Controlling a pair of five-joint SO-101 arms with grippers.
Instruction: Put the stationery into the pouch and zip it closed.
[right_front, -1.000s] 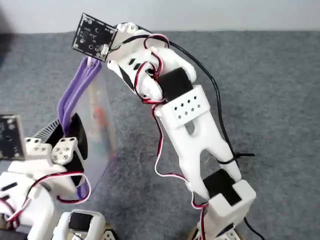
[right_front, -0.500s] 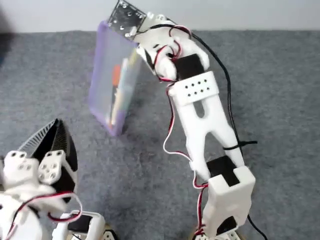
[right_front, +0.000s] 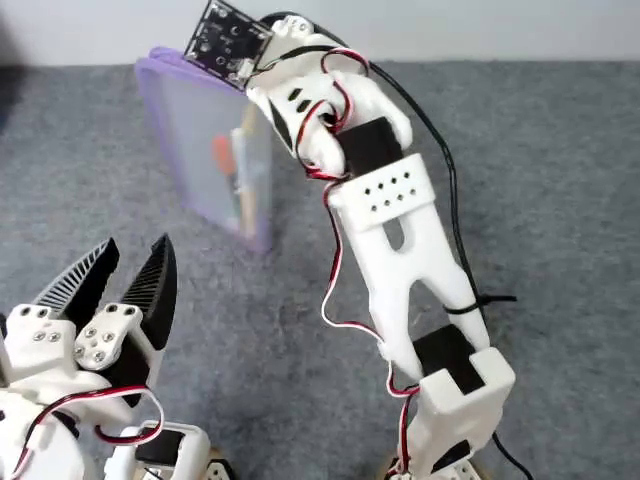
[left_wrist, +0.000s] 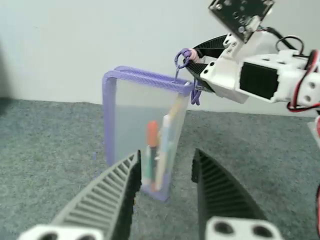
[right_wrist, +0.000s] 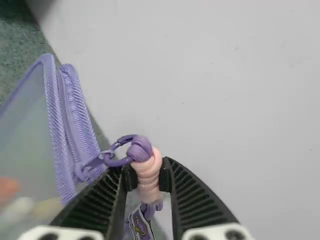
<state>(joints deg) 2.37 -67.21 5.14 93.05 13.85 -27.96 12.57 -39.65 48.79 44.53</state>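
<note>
1. Gripping the zip pull, a pink coiled charm on a purple ring, the right pincer is clenched on it at the pouch's top corner.
2. The pouch hangs from the pull above the grey counter, with a pale wall just beyond it.
3. The stationery, an orange-tipped pen and a few pale ones, is inside the pouch and has slid down against the side below the pull.
4. The left pincer is released, its jaws spread and empty. It is well apart from the pouch, on the side away from the wall.
5. The zip runs along the pouch's top edge, and the pull sits at its end. That suggests it is closed or nearly so, though the last teeth are too small to judge.
6. Handling:
   - The pouch looks light, with soft clear walls and a ribbed fabric border, so it will likely flop and swing from one corner.
   - The clear film looks slick, so the border or a lower corner is the better second hold.
   - The pull is small, and the coil may twist in the jaws.
</note>
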